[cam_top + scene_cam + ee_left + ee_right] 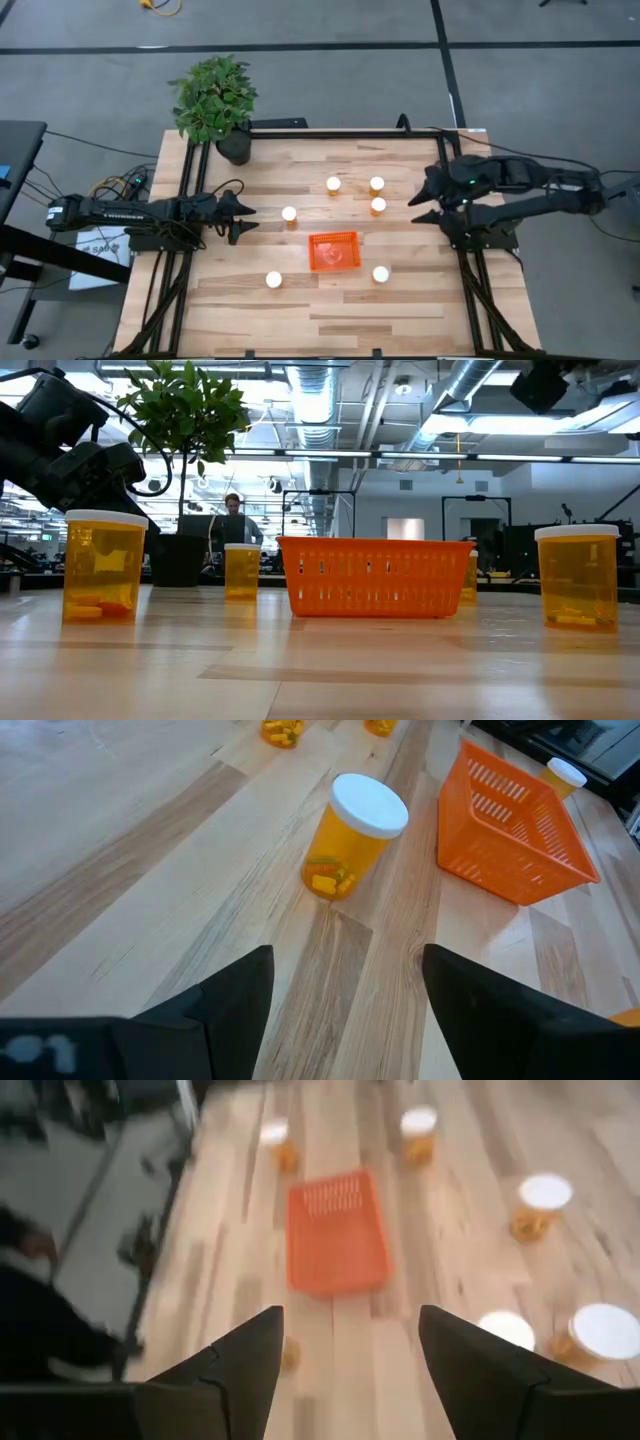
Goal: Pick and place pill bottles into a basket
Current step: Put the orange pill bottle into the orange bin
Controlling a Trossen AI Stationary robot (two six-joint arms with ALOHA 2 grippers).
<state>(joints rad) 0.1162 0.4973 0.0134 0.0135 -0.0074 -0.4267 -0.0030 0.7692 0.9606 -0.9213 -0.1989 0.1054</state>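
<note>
Pale wooden desk with visible plank grain; perforated orange plastic basket; translucent orange plastic pill bottles with smooth white caps.

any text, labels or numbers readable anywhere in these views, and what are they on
No text reads with certainty.
Left arm: a pale line of lettering along its housing in the high view, too small to read.
Paper sheet on the floor under the left arm: dark printing, too blurred to read.
Pill bottles: no labels visible.
Basket: no markings.
</note>
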